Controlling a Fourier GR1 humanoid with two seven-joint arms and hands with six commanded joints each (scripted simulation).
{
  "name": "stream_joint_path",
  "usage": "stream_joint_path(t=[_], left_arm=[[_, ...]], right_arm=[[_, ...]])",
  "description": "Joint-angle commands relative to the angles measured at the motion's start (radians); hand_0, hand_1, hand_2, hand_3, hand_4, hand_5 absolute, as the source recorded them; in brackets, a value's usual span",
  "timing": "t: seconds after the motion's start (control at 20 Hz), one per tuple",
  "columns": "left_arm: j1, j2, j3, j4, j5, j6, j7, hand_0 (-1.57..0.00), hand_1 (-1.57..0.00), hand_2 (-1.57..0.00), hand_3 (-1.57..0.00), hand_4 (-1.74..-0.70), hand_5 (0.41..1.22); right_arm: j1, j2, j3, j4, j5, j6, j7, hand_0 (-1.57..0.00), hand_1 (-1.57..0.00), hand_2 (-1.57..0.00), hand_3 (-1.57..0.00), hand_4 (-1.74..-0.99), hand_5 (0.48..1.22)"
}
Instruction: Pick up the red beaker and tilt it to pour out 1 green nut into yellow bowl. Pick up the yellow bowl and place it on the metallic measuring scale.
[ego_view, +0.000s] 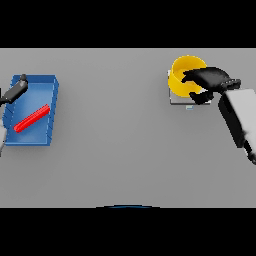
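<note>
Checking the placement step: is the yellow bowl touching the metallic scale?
Touching. The head view shows the yellow bowl sitting on the scale, with the right hand open at its rim.

No readable text, labels, brands or numbers anywhere I can see. The metallic measuring scale (180, 100) under the yellow bowl (184, 75) has a small pale patch at its front edge; nothing legible on it.

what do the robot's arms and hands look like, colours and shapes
The right arm is a blocky white-grey forearm segment with a dark band at the wrist, ending in a black right hand with separate fingers and a thumb. The left arm shows only as a white sliver at the left edge, with a dark grey, slim left hand. No cables or markings show.
</note>
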Motion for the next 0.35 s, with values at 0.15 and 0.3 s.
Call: stream_joint_path(t=[0.15, 0.3], left_arm=[[0.003, -0.007, -0.007, -0.009, -0.003, 0.001, 0.001, 0.00, 0.00, 0.00, 0.00, -0.72, 0.664], [0.000, 0.005, 0.001, -0.002, 0.004, -0.009, 0.001, 0.00, 0.00, 0.00, 0.00, -0.73, 0.665]], right_arm=[[0.002, 0.004, -0.007, 0.013, -0.003, 0.006, 0.029, -0.04, -0.04, -0.05, -0.22, -1.509, 0.774], [-0.004, 0.006, -0.009, 0.023, -0.005, 0.022, 0.042, -0.02, -0.02, -0.03, -0.15, -1.478, 0.738]])
